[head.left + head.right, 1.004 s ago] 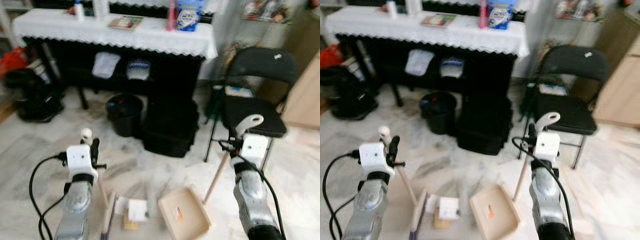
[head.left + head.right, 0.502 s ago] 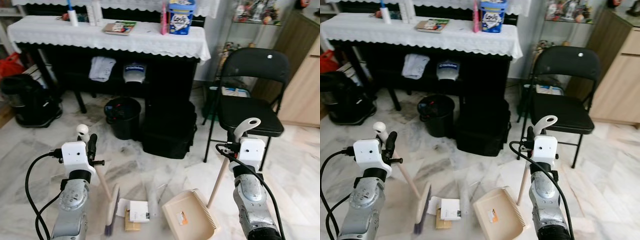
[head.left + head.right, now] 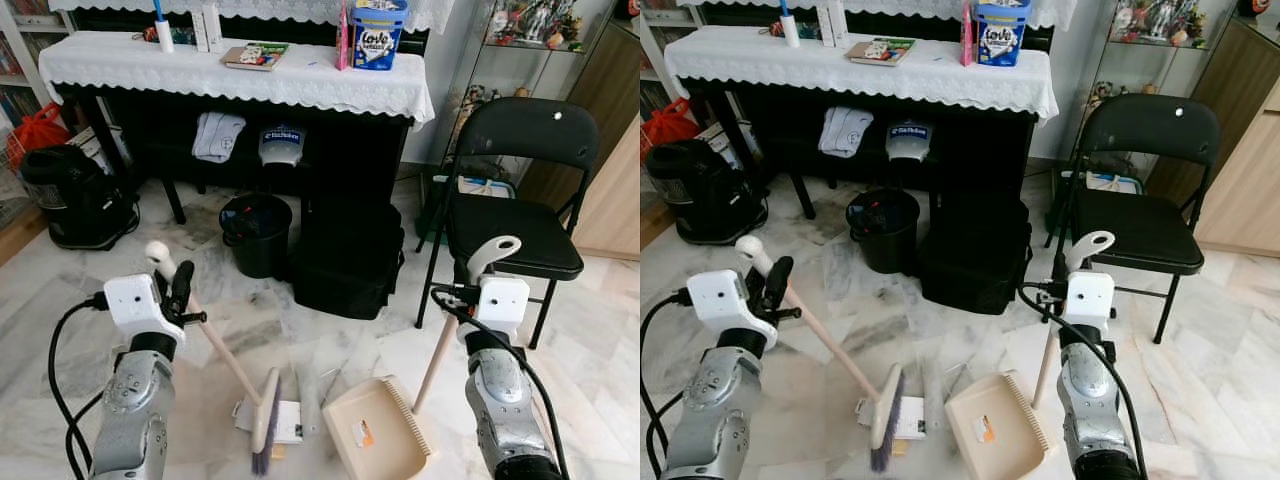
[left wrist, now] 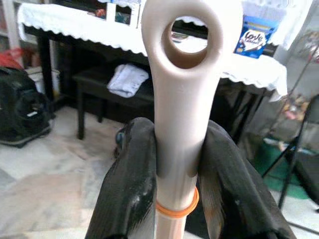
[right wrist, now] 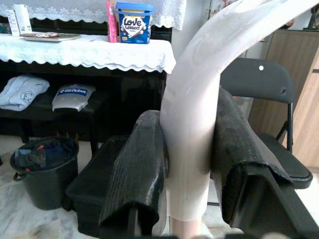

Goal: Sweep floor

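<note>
Table: one long table [image 3: 300,85] under a white lace cloth across the top of the frame; on it one blue tub [image 3: 377,35], one book [image 3: 254,55] and some small bottles at the upper left.
Chair: one black folding chair [image 3: 520,190] at the right, beside a wooden cabinet [image 3: 615,170] at the right edge.
Black case: one [image 3: 348,255] on the floor at centre, under the table's edge.
Vacuum-like black appliance: one [image 3: 75,195] at the left, with one red bag [image 3: 35,130] behind it.
Bin: one black bin [image 3: 257,232] on the floor, just left of the case.
Floor: pale marble tiles [image 3: 600,340].
Dustpan: one beige dustpan [image 3: 375,437] at lower centre, flat on the floor, its handle rising to the right.
Broom: one broom [image 3: 262,408] at lower centre, head down on the floor, handle slanting up to the left.
Litter: a few papers and a small card [image 3: 287,422] at the broom head, just left of the dustpan.
Grippers: two.
Left gripper: [image 4: 174,164] at lower left of the eye views; both fingers [image 4: 129,184] pressed tight against the top of the broom handle, just below its hanging hole.
Right gripper: [image 5: 189,159] at lower right of the eye views; both fingers [image 5: 139,169] clamped on the curved white top of the dustpan handle.
</note>
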